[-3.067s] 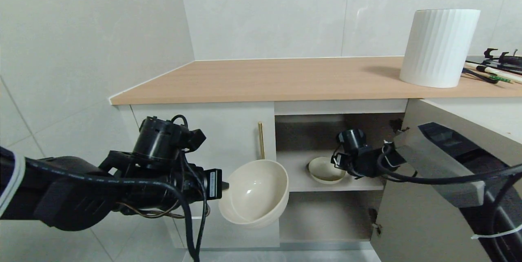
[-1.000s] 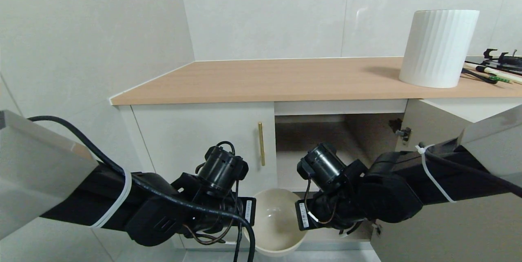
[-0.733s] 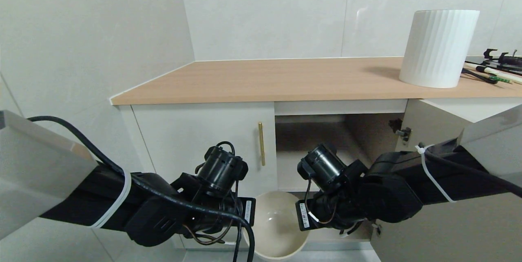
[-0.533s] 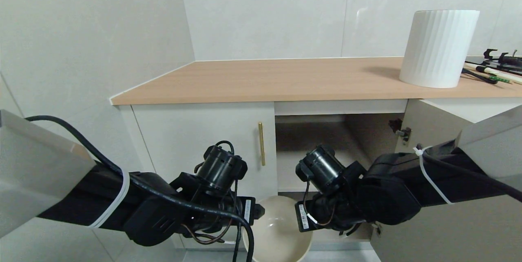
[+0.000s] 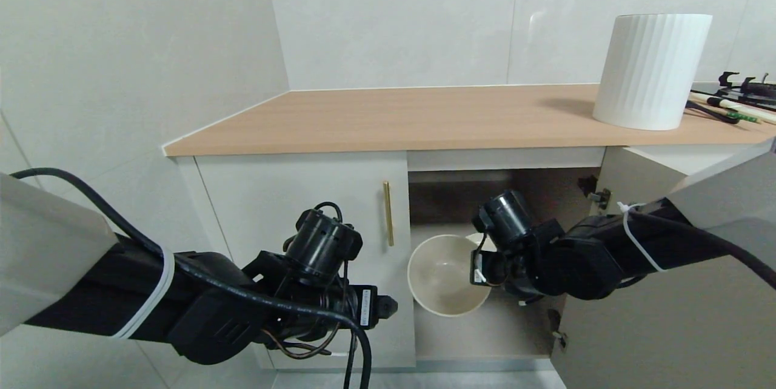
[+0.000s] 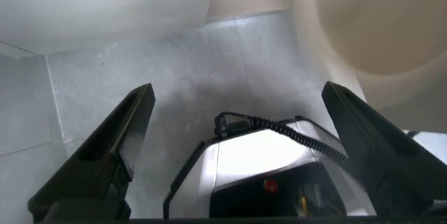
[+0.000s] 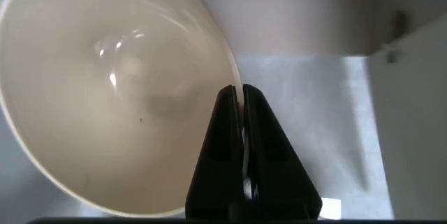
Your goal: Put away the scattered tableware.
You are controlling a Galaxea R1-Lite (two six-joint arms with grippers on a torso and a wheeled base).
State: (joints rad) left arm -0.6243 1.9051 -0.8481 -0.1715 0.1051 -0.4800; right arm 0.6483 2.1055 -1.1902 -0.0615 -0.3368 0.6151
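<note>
A cream bowl [image 5: 447,277] hangs tilted in front of the open cabinet [image 5: 485,195], at the level of its shelf. My right gripper [image 5: 477,268] is shut on the bowl's right rim. In the right wrist view the two black fingers [image 7: 225,123] of the right gripper [image 7: 237,97] pinch the bowl [image 7: 119,91] by its rim. My left gripper [image 5: 387,306] sits lower and to the left, in front of the closed door, open and holding nothing. The left wrist view shows the left gripper [image 6: 237,95] with fingers spread wide and the bowl [image 6: 377,28] beyond them.
The cabinet's left door [image 5: 303,207] is closed and has a gold handle [image 5: 388,213]; its right door [image 5: 667,304] stands open beside my right arm. On the wooden countertop [image 5: 394,116] stand a white ribbed container [image 5: 652,71] and some utensils [image 5: 733,107] at the far right.
The bowl passed from my left gripper to my right one. The left gripper opened and stayed low; the right arm lifted the bowl up and right toward the cabinet opening.
</note>
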